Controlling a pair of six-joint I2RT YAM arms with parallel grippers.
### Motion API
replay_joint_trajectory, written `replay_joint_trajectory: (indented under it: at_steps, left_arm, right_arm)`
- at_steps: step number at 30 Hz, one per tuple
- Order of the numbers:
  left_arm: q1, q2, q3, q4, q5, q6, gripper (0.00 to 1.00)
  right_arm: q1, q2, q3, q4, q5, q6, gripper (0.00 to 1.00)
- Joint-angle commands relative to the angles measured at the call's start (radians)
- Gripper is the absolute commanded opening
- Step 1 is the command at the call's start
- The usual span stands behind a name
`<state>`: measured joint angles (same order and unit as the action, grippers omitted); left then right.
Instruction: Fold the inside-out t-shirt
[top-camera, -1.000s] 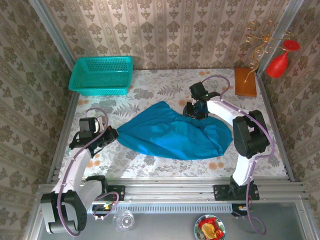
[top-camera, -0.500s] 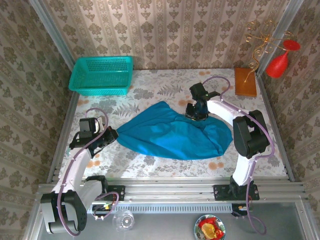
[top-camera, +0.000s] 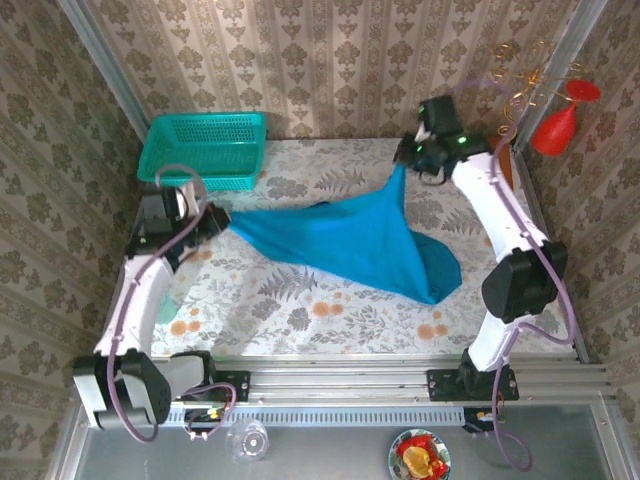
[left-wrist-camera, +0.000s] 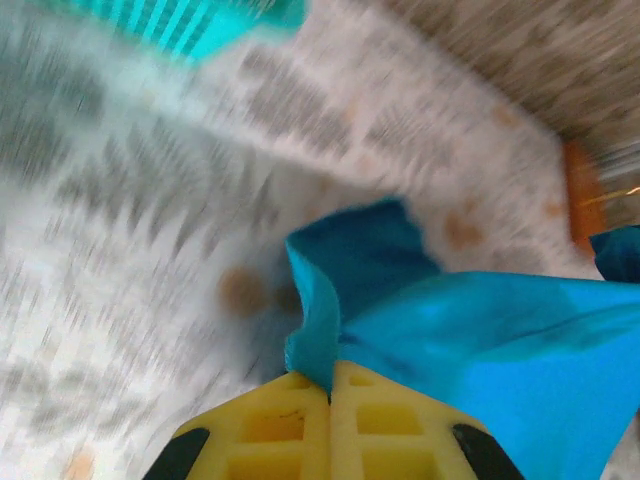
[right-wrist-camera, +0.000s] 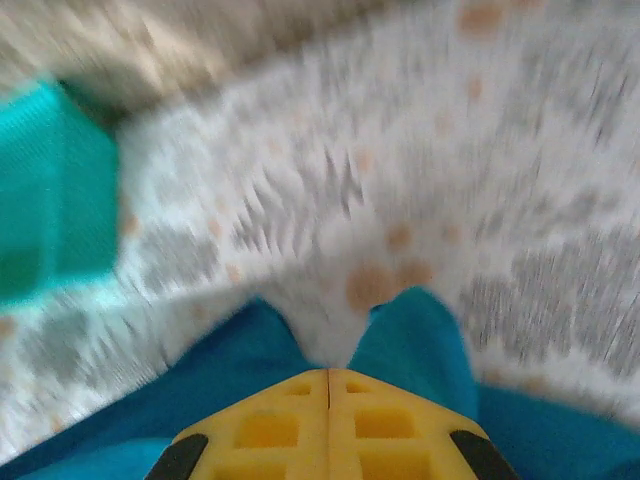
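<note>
The inside-out t-shirt (top-camera: 350, 240), plain teal-blue, hangs stretched between my two grippers above the floral table, and its lower right part (top-camera: 435, 272) still lies on the table. At the shirt's left tip, my left gripper (top-camera: 215, 218) is shut on it. In the left wrist view the yellow fingers (left-wrist-camera: 290, 420) press together with a fold of the t-shirt (left-wrist-camera: 480, 340) pinched between them. At the back right, my right gripper (top-camera: 405, 165) is shut on the shirt's raised corner. The right wrist view shows shut yellow fingers (right-wrist-camera: 270, 425) with the t-shirt (right-wrist-camera: 200, 380) spreading to both sides.
A turquoise mesh basket (top-camera: 205, 150) stands at the back left corner, close behind the left gripper. A brown block (left-wrist-camera: 578, 195) sits at the back right. Red and gold ornaments (top-camera: 555, 128) hang by the right wall. A metal rail (top-camera: 340, 385) runs along the near edge.
The right gripper shut on the shirt's back edge and lifted it up toward the back right. The left arm carried its corner back toward the basket. The shirt went from heaped to stretched.
</note>
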<state>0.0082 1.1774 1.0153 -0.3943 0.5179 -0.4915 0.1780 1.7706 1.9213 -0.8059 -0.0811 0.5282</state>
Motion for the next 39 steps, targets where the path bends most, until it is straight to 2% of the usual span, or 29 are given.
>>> replay_joint_trajectory:
  at_steps: [1, 6, 9, 12, 15, 17, 20, 24, 25, 26, 28, 30, 34, 37, 39]
  left_arm:
    - [0.014, 0.098, 0.246, 0.108, 0.115, 0.008, 0.00]
    - [0.043, 0.237, 0.595, 0.228, 0.272, -0.098, 0.00]
    - [0.065, 0.254, 0.676, 0.320, 0.321, -0.172, 0.00]
    - [0.093, 0.210, 0.629, 0.366, 0.337, -0.211, 0.00]
    - [0.116, 0.114, 0.482, 0.344, 0.354, -0.200, 0.00]
    - [0.128, 0.033, 0.358, 0.232, 0.349, -0.139, 0.00]
    - [0.124, -0.095, 0.138, 0.036, 0.238, -0.048, 0.00]
    - [0.115, -0.264, -0.245, -0.003, 0.134, -0.083, 0.00]
    - [0.115, -0.300, -0.346, -0.004, 0.106, -0.106, 0.00]
    - [0.116, -0.330, -0.429, -0.001, 0.081, -0.131, 0.00]
    - [0.114, -0.374, -0.554, 0.027, 0.059, -0.174, 0.00]
    - [0.113, -0.405, -0.635, 0.042, 0.025, -0.199, 0.03]
    - [0.113, -0.419, -0.693, 0.073, -0.018, -0.214, 0.06]
    - [0.112, -0.389, -0.679, 0.079, -0.027, -0.202, 0.12]
    - [0.110, -0.366, -0.664, 0.073, -0.032, -0.185, 0.11]
  right_arm:
    - [-0.064, -0.022, 0.243, -0.134, 0.024, -0.071, 0.00]
    - [-0.162, 0.021, 0.665, -0.253, 0.032, -0.097, 0.00]
    - [-0.194, -0.044, 0.702, -0.243, 0.062, -0.106, 0.00]
    - [-0.196, -0.202, 0.494, -0.170, 0.082, -0.121, 0.00]
    - [-0.196, -0.421, 0.127, -0.024, 0.054, -0.108, 0.00]
    - [-0.196, -0.568, -0.120, 0.014, 0.039, -0.094, 0.00]
    - [-0.193, -0.730, -0.445, 0.014, -0.020, -0.058, 0.00]
    - [-0.166, -0.885, -0.819, -0.019, -0.136, 0.010, 0.00]
    - [-0.149, -0.913, -0.899, -0.035, -0.144, 0.033, 0.02]
    - [-0.130, -0.937, -0.972, -0.044, -0.149, 0.052, 0.10]
    - [-0.102, -0.967, -1.076, -0.054, -0.159, 0.078, 0.32]
    - [-0.091, -0.968, -1.137, -0.059, -0.157, 0.091, 0.43]
    - [-0.085, -0.900, -1.186, -0.023, -0.140, 0.080, 0.47]
    - [-0.076, -0.816, -1.197, 0.017, -0.115, 0.056, 0.48]
    - [-0.071, -0.758, -1.202, 0.042, -0.106, 0.046, 0.49]
